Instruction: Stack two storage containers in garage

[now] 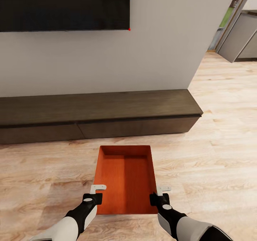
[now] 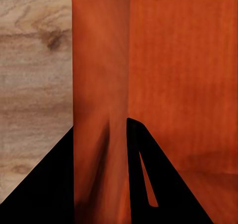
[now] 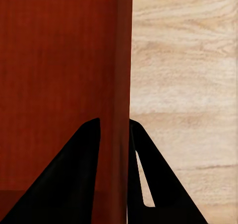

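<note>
Two grippers, left [image 1: 95, 194] and right [image 1: 160, 194], each have their jaws closed over a side wall of one orange-red storage container [image 1: 125, 177], held above the wood floor [image 1: 221, 155] before a low TV cabinet [image 1: 96, 114]. Rigid, smooth walls look slippery; opposite rims seem the soundest hold.

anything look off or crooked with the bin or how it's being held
Nothing stands out. The orange-red open-top storage bin sits level and empty over the light wood plank floor. The left gripper and right gripper each straddle a side wall near the robot's end. No spill or damage shows.
</note>
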Robot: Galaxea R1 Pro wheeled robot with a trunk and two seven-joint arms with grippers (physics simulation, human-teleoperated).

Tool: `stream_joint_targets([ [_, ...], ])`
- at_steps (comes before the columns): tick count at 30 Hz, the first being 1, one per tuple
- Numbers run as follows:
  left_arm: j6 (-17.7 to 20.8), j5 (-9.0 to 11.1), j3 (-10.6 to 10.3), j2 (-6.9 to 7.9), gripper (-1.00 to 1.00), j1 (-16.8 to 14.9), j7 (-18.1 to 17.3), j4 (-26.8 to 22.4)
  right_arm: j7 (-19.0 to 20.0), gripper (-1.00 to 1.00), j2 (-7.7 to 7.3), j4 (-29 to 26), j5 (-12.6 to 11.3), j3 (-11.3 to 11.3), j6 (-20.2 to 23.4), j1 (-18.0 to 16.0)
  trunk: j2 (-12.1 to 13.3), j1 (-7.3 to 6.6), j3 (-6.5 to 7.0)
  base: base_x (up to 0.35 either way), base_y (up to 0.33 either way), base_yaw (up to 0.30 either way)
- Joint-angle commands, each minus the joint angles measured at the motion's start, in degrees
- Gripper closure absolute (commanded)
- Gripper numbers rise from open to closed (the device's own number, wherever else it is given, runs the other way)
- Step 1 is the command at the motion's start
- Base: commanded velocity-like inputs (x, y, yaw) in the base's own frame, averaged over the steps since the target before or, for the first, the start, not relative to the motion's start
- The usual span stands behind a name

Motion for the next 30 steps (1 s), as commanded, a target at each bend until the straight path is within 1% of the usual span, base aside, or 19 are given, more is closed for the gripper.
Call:
stream_joint_targets([
  [1, 0.3, -1.2, 1.0, 0.07, 1.00, 0.0, 1.6, -0.1, -0.4, 1.00, -0.02, 0.1, -1.4, -0.8, -0.5, 0.0, 0.4, -0.23, 0.15, 0.000, 0.000, 0.000],
  [30, 0.3, -1.2, 1.0, 0.06, 1.00, 0.0, 1.6, -0.2, -0.4, 1.00, 0.06, 0.1, -1.3, -0.7, -0.5, 0.0, 12.0, -6.60, 5.36, 0.000, 0.000, 0.000],
])
